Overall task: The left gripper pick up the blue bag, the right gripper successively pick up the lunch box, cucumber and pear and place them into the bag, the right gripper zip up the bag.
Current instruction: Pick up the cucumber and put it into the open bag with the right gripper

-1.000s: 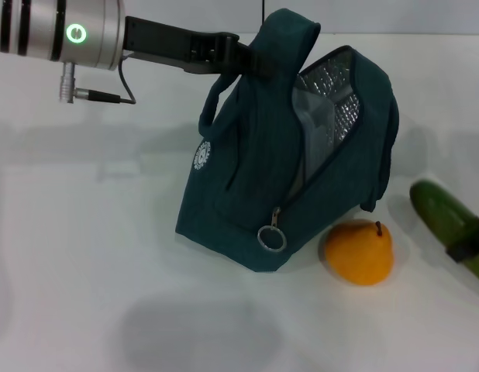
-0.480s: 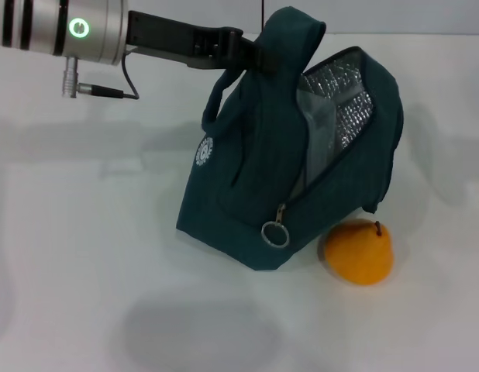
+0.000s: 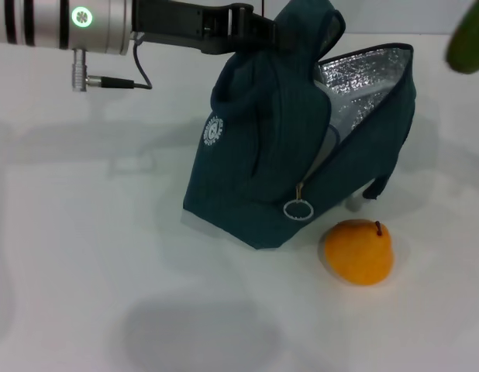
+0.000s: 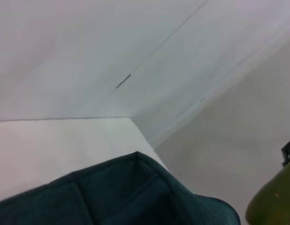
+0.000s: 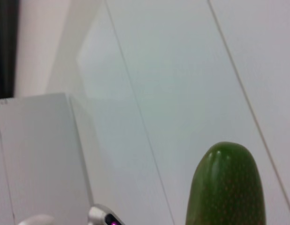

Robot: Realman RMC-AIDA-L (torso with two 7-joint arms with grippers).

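- The cucumber (image 3: pixel 470 40) is up in the air at the far right, past the blue bag (image 3: pixel 301 155).
- I think it goes into the open bag next, so it must come over the mouth.
- The left gripper (image 3: pixel 251 29) grips the bag's handle and holds it up.
- The pear (image 3: pixel 358 251) waits on the table (image 3: pixel 84 256), just right of the bag.
- The right gripper is not in the head view. A black bit touches the cucumber in the left wrist view, but I cannot tell if the fingers grip it.
- Only the head view shows the pear.
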